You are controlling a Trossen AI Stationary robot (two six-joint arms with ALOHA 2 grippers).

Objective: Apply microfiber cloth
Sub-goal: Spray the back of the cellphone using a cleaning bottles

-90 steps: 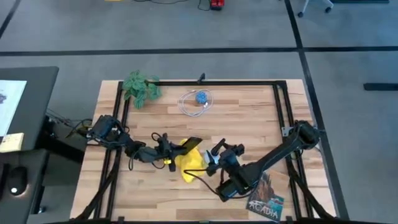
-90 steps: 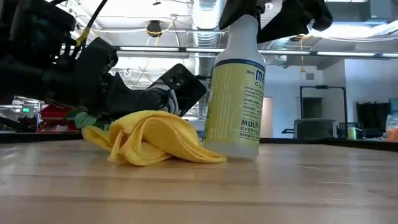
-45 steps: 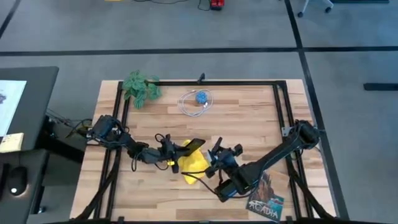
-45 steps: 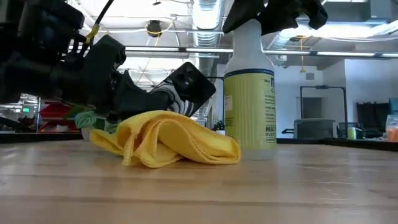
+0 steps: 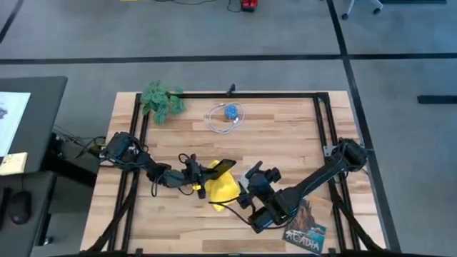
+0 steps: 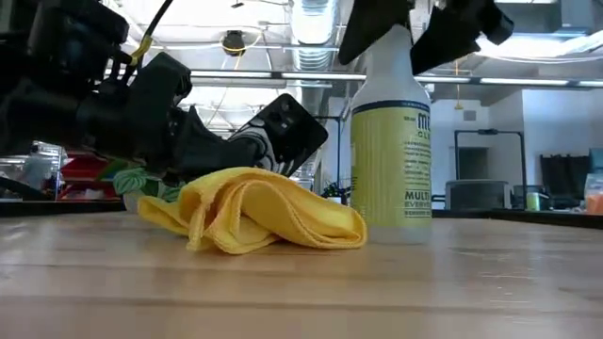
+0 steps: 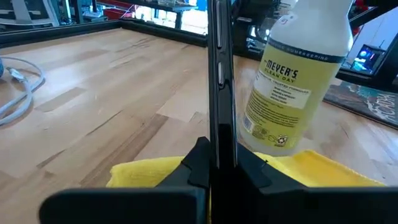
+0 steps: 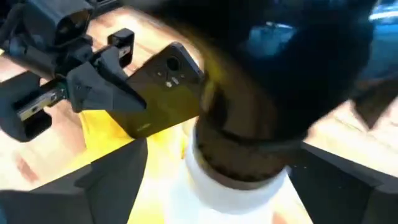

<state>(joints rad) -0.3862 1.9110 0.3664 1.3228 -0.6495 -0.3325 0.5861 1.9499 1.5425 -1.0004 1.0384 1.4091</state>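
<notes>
The yellow microfiber cloth (image 6: 252,218) lies crumpled in folds on the table (image 5: 285,135), near the middle (image 5: 223,189). My left gripper (image 5: 194,175) is shut on a black smartphone (image 6: 285,134), which slants up above the cloth's far side. To the right of the cloth is a yellow spray bottle (image 6: 391,155), with my right gripper (image 6: 421,26) open around its top. The left wrist view shows the phone edge-on (image 7: 219,81), with the cloth (image 7: 144,172) below it and the bottle (image 7: 292,74) beyond. My left gripper pinches the phone's near end (image 7: 217,146) between its two fingers, one on each flat face. It comes in nearly level from the table's left, along the phone. The phone stands on edge, tilted upward, over the cloth. My right gripper's open fingers stand either side of the bottle's head and neck (image 6: 391,66). The bottle stands upright, its base (image 6: 391,218) at the tabletop behind the cloth.
A green plant sprig (image 5: 161,101) and a white cable coil with a blue piece (image 5: 226,116) lie at the far side. A dark illustrated booklet (image 5: 307,232) lies at the near right. A black frame (image 5: 235,95) runs round the table.
My right gripper has carried the bottle a little toward the table's right edge and turned it about its upright axis, so the label faces differently. My left gripper has shifted slightly right with the phone. The cloth has been pushed the same way.
</notes>
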